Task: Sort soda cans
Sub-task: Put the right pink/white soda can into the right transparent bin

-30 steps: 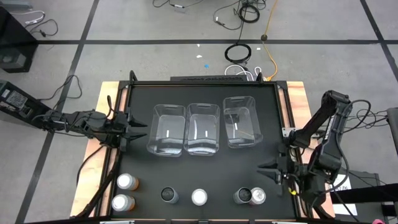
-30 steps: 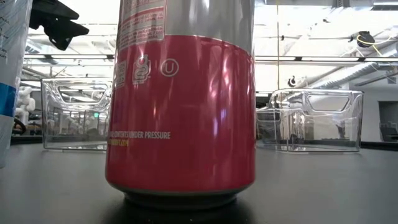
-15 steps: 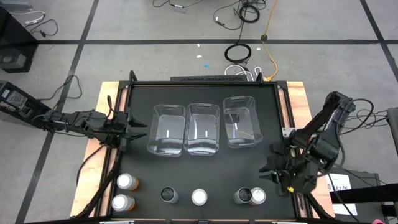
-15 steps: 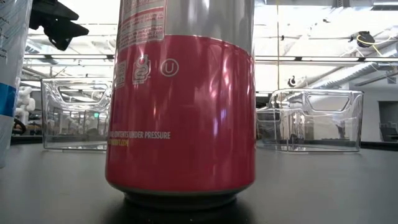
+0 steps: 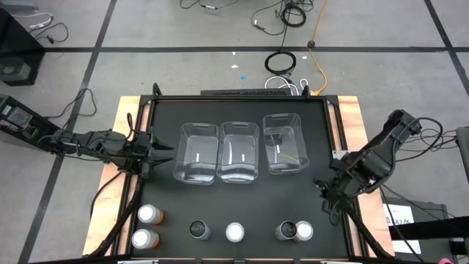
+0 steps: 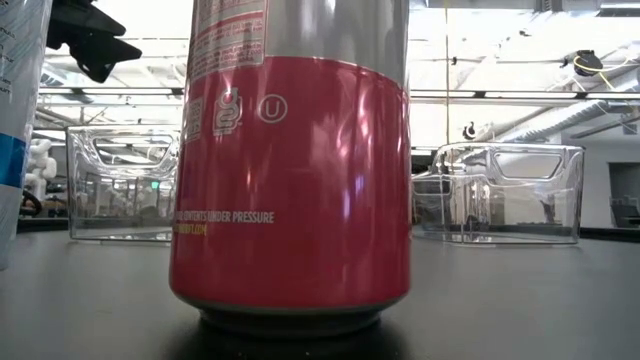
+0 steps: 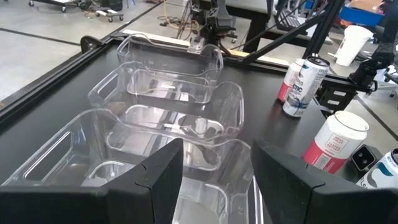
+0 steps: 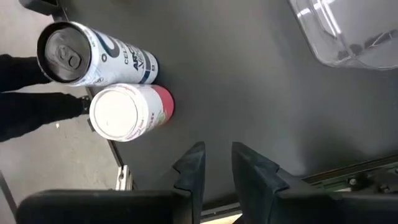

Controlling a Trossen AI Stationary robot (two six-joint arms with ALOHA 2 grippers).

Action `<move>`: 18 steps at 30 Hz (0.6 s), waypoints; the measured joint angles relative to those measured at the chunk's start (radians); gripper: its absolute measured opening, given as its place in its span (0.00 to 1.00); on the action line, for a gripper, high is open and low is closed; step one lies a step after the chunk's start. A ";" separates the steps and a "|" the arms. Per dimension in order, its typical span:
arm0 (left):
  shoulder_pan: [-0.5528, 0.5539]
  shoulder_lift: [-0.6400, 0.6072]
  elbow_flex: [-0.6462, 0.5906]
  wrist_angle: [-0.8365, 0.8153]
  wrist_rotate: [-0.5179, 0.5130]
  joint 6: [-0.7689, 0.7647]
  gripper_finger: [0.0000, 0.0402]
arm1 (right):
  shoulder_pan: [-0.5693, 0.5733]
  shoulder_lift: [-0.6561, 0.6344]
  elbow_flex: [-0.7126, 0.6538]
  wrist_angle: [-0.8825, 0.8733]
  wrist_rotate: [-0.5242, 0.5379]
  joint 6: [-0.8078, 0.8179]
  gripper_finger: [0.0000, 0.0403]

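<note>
From above, we see six small round-topped soda cans lined along the black table's near edge, below three clear plastic bins. Our right gripper hovers behind and to the right of the rightmost pair. Our left gripper waits beside the bins. Right wrist: fingers narrowly parted, empty, near the pink-bodied can. Left wrist: fingers wide apart.

A robotics lab or workshop: a black-topped work table on a wooden base stands on a grey tiled floor strewn with loose cables. The low view shows a bright hall with exposed ceiling beams beyond the table's far edge.
</note>
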 joint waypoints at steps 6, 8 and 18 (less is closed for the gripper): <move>0.000 0.000 0.000 0.000 0.000 0.000 0.49 | -0.004 0.000 0.000 -0.001 -0.032 -0.002 0.24; 0.000 0.000 0.000 -0.004 0.000 0.000 0.49 | -0.005 0.000 0.000 -0.001 -0.056 -0.007 0.29; 0.000 0.000 0.000 -0.036 0.000 0.000 0.49 | -0.004 0.000 0.000 -0.002 0.004 -0.047 0.63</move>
